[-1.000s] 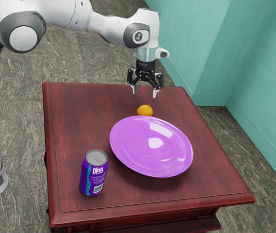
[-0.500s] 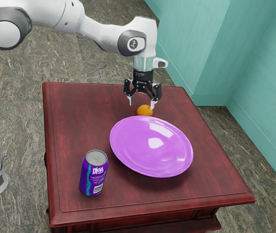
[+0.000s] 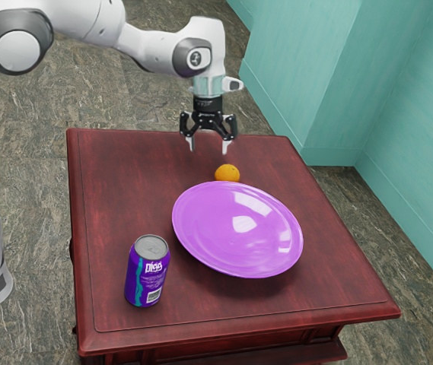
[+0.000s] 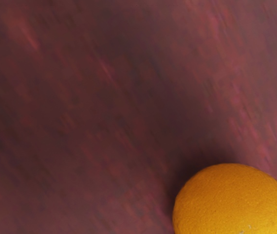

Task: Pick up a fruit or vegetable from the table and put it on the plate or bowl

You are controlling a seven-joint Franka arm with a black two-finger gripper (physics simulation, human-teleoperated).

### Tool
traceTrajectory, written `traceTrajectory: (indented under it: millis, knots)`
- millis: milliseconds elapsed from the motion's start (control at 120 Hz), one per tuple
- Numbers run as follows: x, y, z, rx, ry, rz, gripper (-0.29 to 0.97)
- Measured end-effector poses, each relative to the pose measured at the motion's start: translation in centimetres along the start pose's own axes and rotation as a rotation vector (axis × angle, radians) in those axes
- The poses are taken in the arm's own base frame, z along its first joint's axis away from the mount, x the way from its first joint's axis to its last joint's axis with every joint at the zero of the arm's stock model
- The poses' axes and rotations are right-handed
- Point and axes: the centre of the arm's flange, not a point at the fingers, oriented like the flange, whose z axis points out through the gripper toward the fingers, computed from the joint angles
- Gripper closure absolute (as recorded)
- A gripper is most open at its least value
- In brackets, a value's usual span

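Exterior view: our jaws hang apart and empty above the surface [image 3: 117,198]; the orange [image 3: 227,172] rests there just beside the plate [image 3: 237,228], below them and toward the exterior view's right

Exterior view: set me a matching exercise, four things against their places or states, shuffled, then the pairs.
1. small round orange fruit
2. wide purple plate
3. purple soda can
4. black two-finger gripper

A. upright near the front of the dark red wooden table, toward the exterior view's left of the plate
B. open, in the air over the table's far side
C. on the table by the plate's far rim
D. mid-table, nothing on it

Pairs: 1-C, 2-D, 3-A, 4-B.
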Motion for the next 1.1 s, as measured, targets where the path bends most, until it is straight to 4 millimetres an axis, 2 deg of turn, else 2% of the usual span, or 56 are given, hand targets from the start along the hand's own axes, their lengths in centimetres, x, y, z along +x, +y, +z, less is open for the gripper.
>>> traceTrajectory:
  millis: [225,425,550,725,933,1100]
  knots:
    - [1.7,-1.6,-1.0,-0.023,0.038,-0.045,0.02]
    - [1.5,-1.2,-1.2,-0.033,0.051,-0.041,0.02]
    - [0.5,0.2,-0.8,-0.035,0.049,-0.011,0.02]
    - [-0.9,3.2,1.9,-0.019,0.039,0.040,0.02]
    - [-4.1,6.9,3.6,-0.032,0.029,0.114,0.02]
    - [-5.4,8.1,4.0,-0.035,0.026,0.144,0.02]
